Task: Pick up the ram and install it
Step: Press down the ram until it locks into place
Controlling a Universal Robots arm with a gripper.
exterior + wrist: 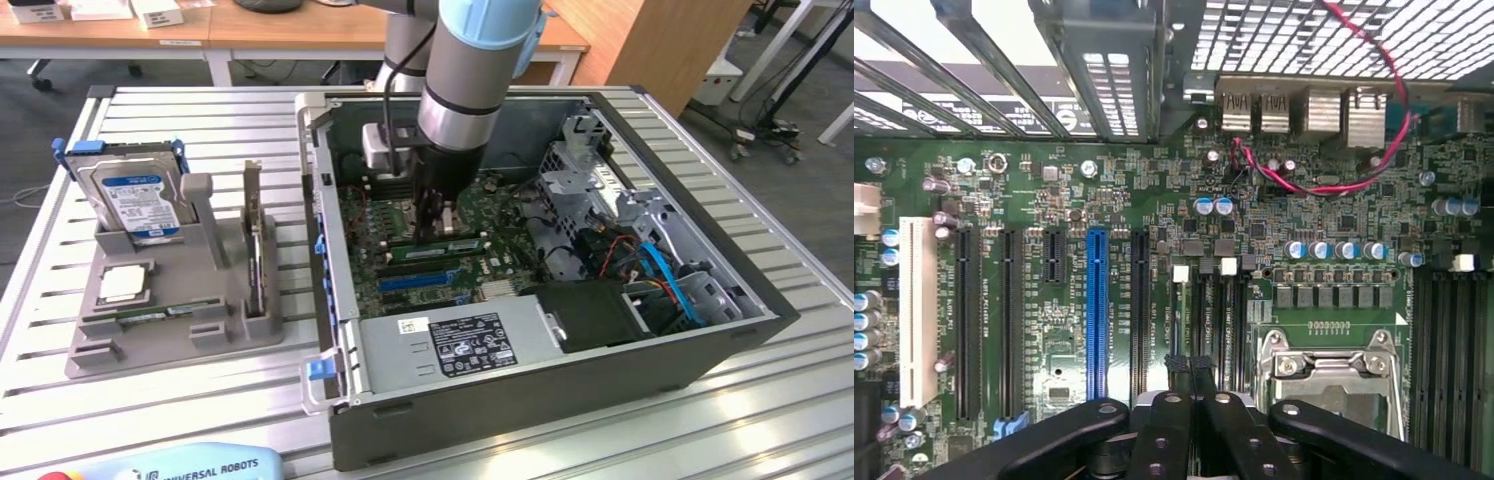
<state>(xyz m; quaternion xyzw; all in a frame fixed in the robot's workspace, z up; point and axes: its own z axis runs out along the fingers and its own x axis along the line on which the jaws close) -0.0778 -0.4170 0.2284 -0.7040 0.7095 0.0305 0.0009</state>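
Open case [534, 405] on a slatted table [747, 420], with the arm reaching down into it. The gripper [434, 228] stands low over the motherboard, its fingers [1164, 420] clenched together. In the wrist view they point at the memory slots [1204, 310] beside the CPU socket [1329, 375]. The ram [451, 245], a green stick with pale labels, lies along those slots directly under the fingertips in the exterior view. Whether the fingertips pinch it, press on its edge or merely hover above it cannot be told. The step in hand is judged to be the install itself, with the stick at its slot and seating under way or nearly done. That step calls for the stick to be square to the slot and for pressure straight down, spread evenly enough for both end clips to catch. Obstacles are few but close: the drive cage [601, 180], the blue cables [667, 275] and the power supply [454, 345] crowd the board, and a red wire [1334, 185] loops near the rear ports. Outside the case, toward the exterior view's left, a grey holder [174, 340] carries the hard drive [134, 200], a processor chip [123, 283] and another green strip [150, 317].
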